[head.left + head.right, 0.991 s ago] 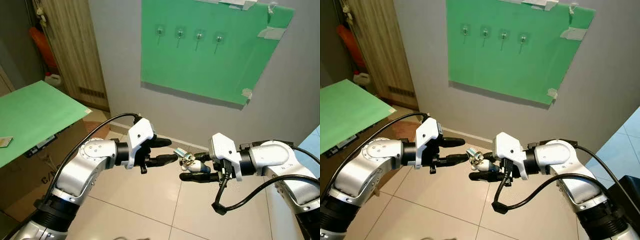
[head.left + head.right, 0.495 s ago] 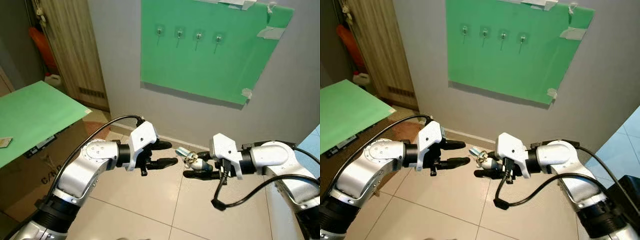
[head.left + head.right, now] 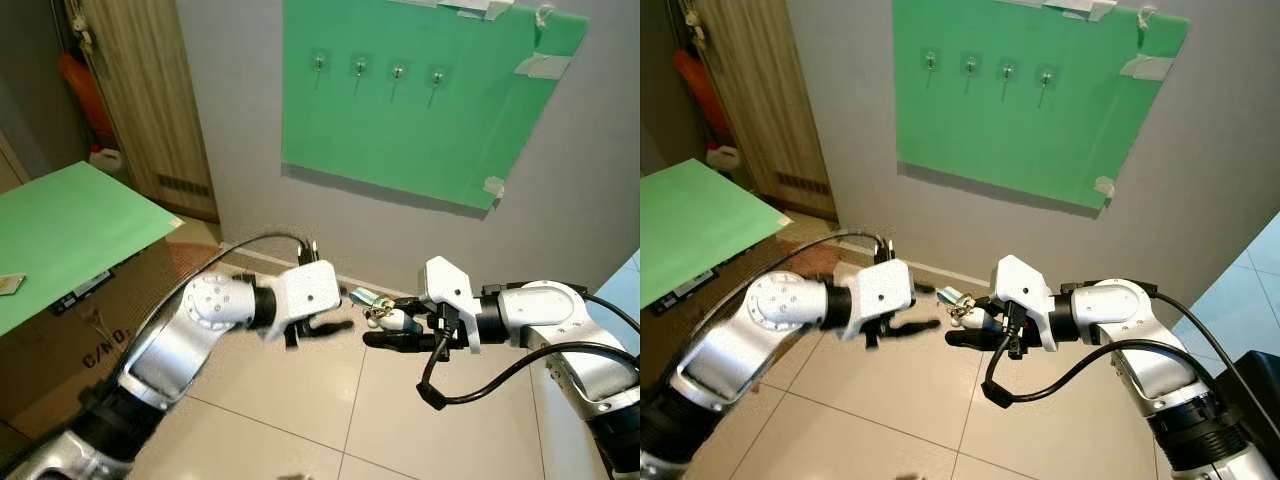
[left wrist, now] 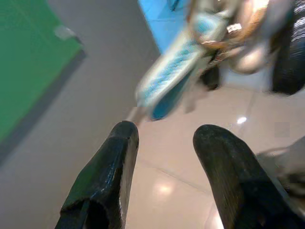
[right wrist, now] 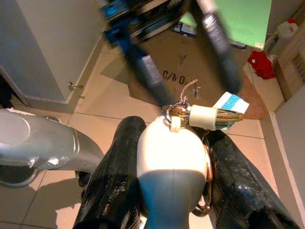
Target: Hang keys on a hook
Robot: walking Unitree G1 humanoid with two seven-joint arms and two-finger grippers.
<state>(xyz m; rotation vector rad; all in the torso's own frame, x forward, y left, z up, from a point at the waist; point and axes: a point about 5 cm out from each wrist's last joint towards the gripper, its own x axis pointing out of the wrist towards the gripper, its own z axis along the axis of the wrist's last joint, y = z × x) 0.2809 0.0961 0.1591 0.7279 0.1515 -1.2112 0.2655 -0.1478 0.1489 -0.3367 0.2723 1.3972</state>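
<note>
The keys (image 3: 372, 310) are a ring with a blue striped tag (image 4: 176, 76) and a white fob (image 5: 171, 162). My right gripper (image 3: 380, 328) is shut on the white fob, holding the bunch in the air over the tiled floor. My left gripper (image 3: 340, 310) is open and blurred, its tips just short of the blue tag, nothing between its fingers (image 4: 114, 162). Several small hooks (image 3: 398, 71) sit in a row near the top of a green board (image 3: 420, 130) on the grey wall, well above and beyond both grippers.
A cardboard box (image 3: 60, 330) with a green top (image 3: 70, 225) stands at the left. Behind it is a wooden door (image 3: 140, 90) with a white bottle (image 3: 105, 158) at its foot. Light floor tiles (image 3: 300, 420) lie below the arms.
My left gripper has swung right and closed in on the keys. The right gripper has barely moved, with the bunch still held.
</note>
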